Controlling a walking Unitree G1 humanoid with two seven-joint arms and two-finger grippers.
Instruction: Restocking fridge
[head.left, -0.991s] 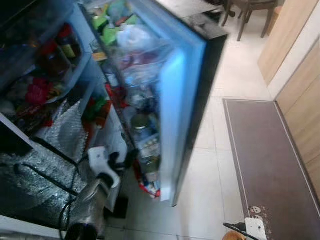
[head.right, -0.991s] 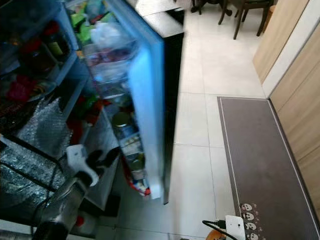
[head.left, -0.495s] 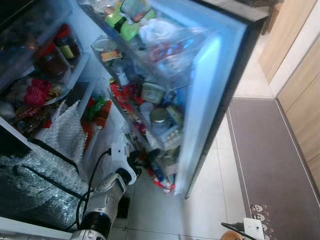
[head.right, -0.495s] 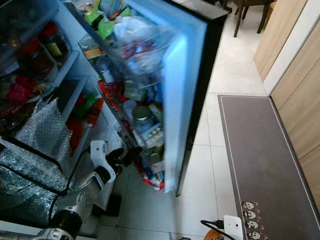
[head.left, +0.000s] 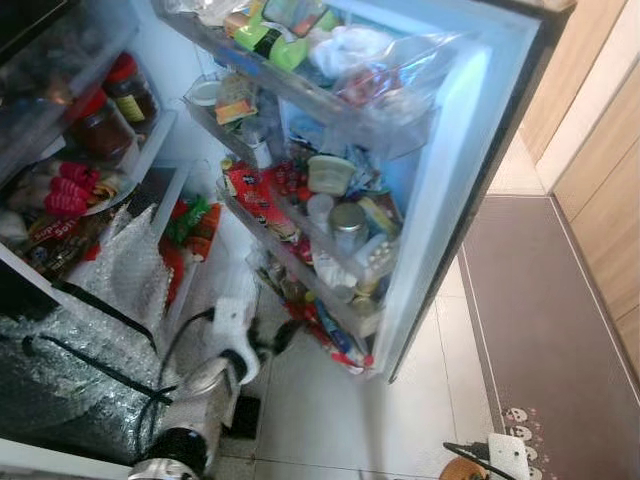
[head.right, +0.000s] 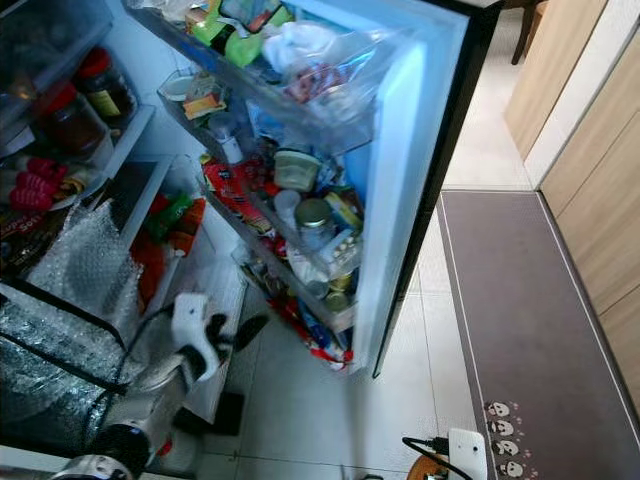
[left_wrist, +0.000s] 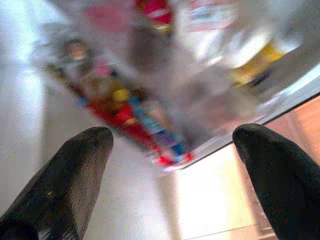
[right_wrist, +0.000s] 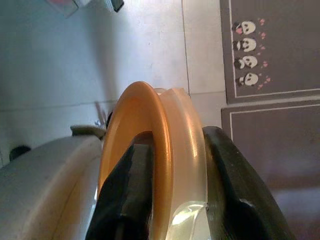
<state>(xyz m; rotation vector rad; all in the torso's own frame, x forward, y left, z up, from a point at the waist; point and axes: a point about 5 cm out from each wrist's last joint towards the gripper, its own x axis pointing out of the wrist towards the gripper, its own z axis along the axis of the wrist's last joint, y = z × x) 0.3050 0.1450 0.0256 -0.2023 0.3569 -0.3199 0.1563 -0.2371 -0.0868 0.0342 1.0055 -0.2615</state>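
The fridge stands open, its door (head.left: 455, 190) swung wide to the right. The door shelves (head.left: 330, 235) are packed with jars, packets and bottles. My left gripper (head.left: 275, 338) hangs low in front of the fridge, near the door's bottom shelf, open and holding nothing. In the left wrist view its fingers (left_wrist: 75, 170) stand wide apart, with the blurred door shelf beyond them. My right gripper (right_wrist: 172, 150) is shut on a container with an orange lid (right_wrist: 132, 125) and a translucent body, held low over the tiled floor; the container's orange edge (head.left: 462, 470) peeks in at the frame's bottom.
Inside the fridge, red-lidded jars (head.left: 120, 90) and packets sit on the shelves, with bubble wrap (head.left: 130, 270) below. A silver insulated bag (head.left: 60, 370) lies at the lower left. A brown mat (head.left: 560, 300) covers the floor to the right, beside wooden cabinets (head.left: 600, 130).
The fridge door has swung further open to the right, showing more of its shelves. My left gripper stays low by the door's bottom shelf. The view has shifted somewhat.
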